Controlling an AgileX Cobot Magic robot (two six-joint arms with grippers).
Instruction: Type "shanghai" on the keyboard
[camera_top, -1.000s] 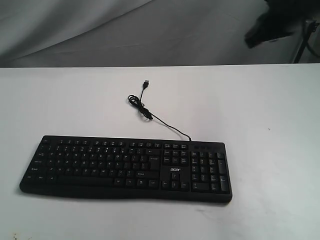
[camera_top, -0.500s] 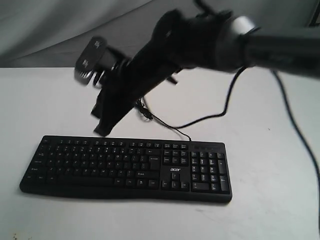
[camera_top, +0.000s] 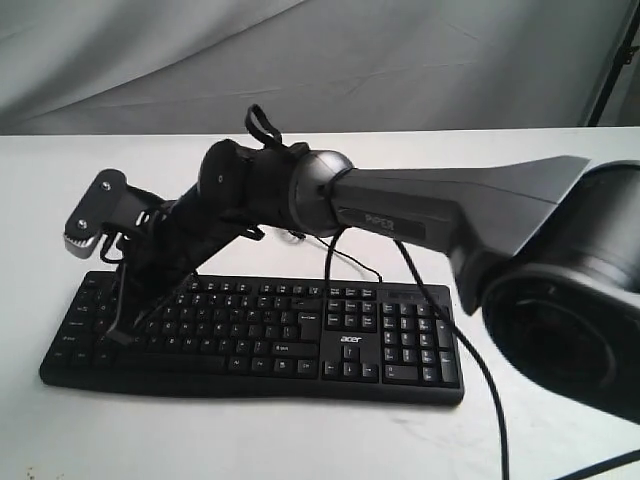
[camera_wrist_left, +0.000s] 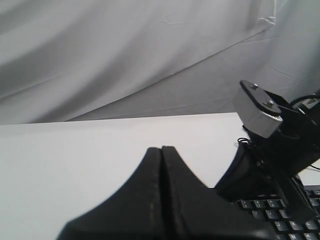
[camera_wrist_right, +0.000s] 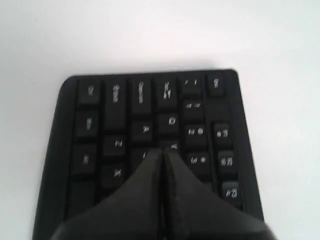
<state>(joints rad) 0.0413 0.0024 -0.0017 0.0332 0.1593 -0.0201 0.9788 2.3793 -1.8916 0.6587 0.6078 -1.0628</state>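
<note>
The black keyboard (camera_top: 300, 335) with the white acer logo lies across the white table (camera_top: 571, 150). My right arm reaches across the middle to the keyboard's left end. Its gripper (camera_top: 121, 332) is shut, with nothing held and its tip down on the left letter keys. In the right wrist view the shut gripper (camera_wrist_right: 164, 151) points at a key beside the A and Z keys of the keyboard (camera_wrist_right: 115, 117); contact cannot be told. My left gripper (camera_wrist_left: 161, 149) is shut and empty above bare table, beside the keyboard's corner (camera_wrist_left: 265, 212). It does not show in the exterior view.
The right arm's thick body (camera_top: 450, 210) spans the table above the keyboard's right half, and its black cable (camera_top: 470, 360) hangs over the number pad. A grey cloth backdrop (camera_top: 400, 60) stands behind the table. The right wrist camera block (camera_wrist_left: 257, 107) sits close to my left gripper.
The right arm swung in from the upper right, crossed over the keyboard and lowered its shut tip onto the left letter keys. The keyboard has not shifted.
</note>
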